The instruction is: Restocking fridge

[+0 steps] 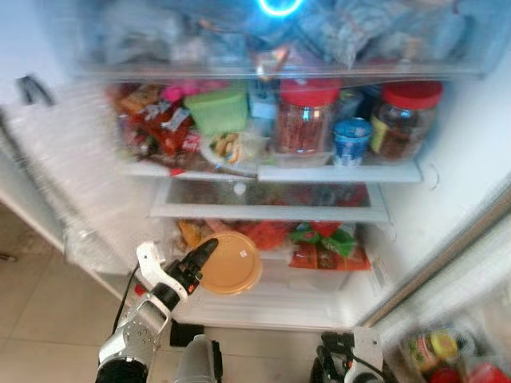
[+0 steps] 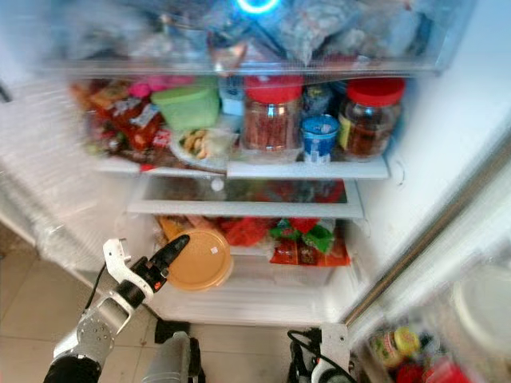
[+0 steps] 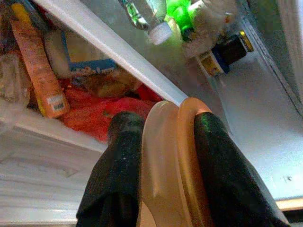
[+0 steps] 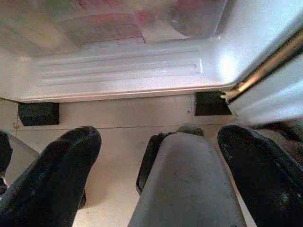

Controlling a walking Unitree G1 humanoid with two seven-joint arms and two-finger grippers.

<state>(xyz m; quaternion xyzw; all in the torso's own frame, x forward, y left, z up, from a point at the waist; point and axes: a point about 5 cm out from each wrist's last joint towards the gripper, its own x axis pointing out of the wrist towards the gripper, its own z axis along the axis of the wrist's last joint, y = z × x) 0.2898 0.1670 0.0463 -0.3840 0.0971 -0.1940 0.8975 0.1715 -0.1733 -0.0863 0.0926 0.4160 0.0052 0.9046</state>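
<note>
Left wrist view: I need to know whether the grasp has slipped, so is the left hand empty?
No, the left hand has its two black fingers clamped on the rim of the orange lidded container.

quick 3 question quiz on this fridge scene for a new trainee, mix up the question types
1. True or false: the left gripper is shut on the orange lidded container.
2. What colour are the lids of the two big jars on the upper shelf? A green, B red, C blue.
3. Which gripper hangs low with its fingers spread over the floor?

Key:
1. True; the left wrist view shows a finger on each side of it.
2. B.
3. The right gripper.
</note>
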